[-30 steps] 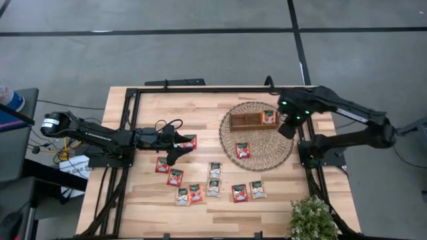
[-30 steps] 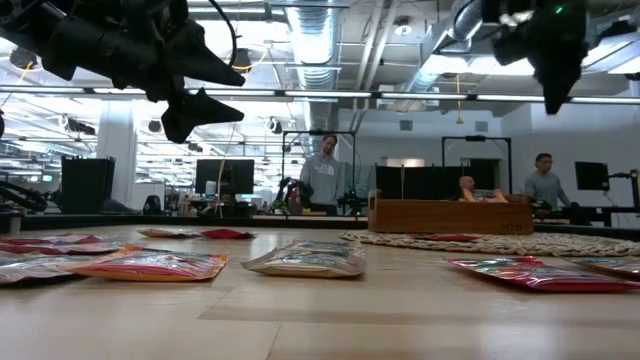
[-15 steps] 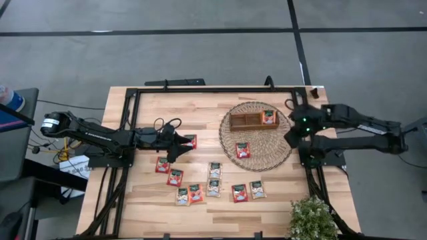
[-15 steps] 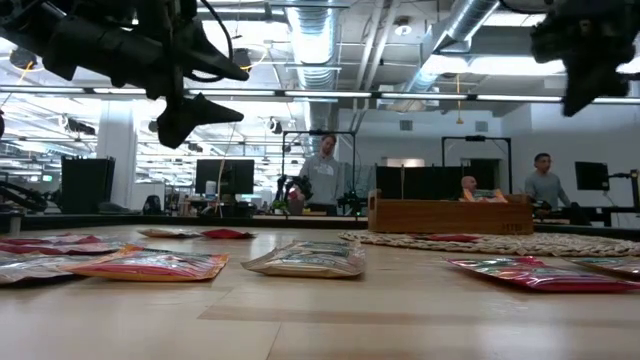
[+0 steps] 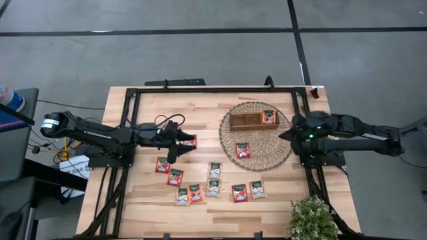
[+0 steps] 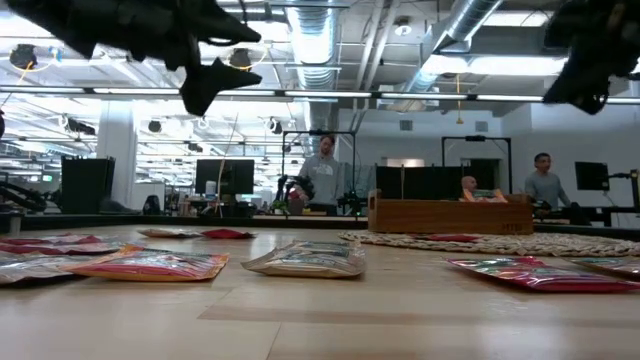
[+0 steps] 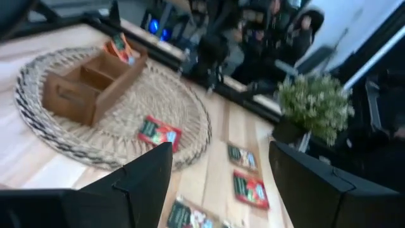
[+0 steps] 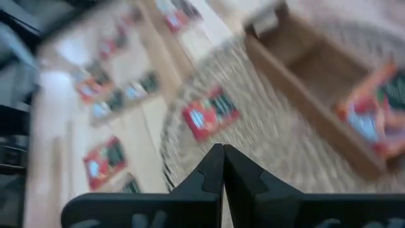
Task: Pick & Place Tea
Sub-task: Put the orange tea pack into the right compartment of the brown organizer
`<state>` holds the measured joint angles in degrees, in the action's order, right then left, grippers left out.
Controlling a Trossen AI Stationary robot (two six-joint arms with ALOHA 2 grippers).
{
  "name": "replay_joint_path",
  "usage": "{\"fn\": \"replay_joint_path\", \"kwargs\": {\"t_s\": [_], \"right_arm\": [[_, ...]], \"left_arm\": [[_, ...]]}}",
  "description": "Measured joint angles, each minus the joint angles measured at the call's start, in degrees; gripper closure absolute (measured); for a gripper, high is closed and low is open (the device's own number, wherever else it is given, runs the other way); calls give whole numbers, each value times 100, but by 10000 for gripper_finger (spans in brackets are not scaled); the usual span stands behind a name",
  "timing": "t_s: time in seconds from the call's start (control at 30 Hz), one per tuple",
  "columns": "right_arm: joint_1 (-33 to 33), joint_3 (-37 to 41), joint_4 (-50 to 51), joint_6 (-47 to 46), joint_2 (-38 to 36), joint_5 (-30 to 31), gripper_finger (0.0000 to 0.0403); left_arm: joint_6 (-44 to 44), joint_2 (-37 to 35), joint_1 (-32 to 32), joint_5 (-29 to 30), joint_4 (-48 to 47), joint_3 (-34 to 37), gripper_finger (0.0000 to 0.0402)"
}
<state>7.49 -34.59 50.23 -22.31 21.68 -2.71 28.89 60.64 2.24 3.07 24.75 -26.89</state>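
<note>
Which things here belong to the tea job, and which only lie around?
Belongs to the job:
- tea sachets
- wooden tray
- wicker mat
- left gripper, open, empty
- right gripper, shut, empty

Just lying about:
- potted plant
- cables

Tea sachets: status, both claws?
Left claw open, empty, above the loose sachets. Right claw shut, empty, at the wicker mat edge. One sachet in the tray, one on the mat. Nothing blocking.

A round wicker mat (image 5: 257,137) lies right of centre on the wooden desk (image 5: 200,107), carrying an oblong wooden tray (image 5: 252,120). A potted plant (image 5: 312,220) stands at lower right. People (image 6: 322,172) stand in the background.
</note>
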Motion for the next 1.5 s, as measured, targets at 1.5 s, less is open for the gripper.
{"fn": "replay_joint_path", "kwargs": {"t_s": [1.5], "right_arm": [[1, 866, -1962, -114, -2125, -1093, 402]], "left_arm": [[6937, 3190, 1542, -451, -5291, -3722, 145]]}}
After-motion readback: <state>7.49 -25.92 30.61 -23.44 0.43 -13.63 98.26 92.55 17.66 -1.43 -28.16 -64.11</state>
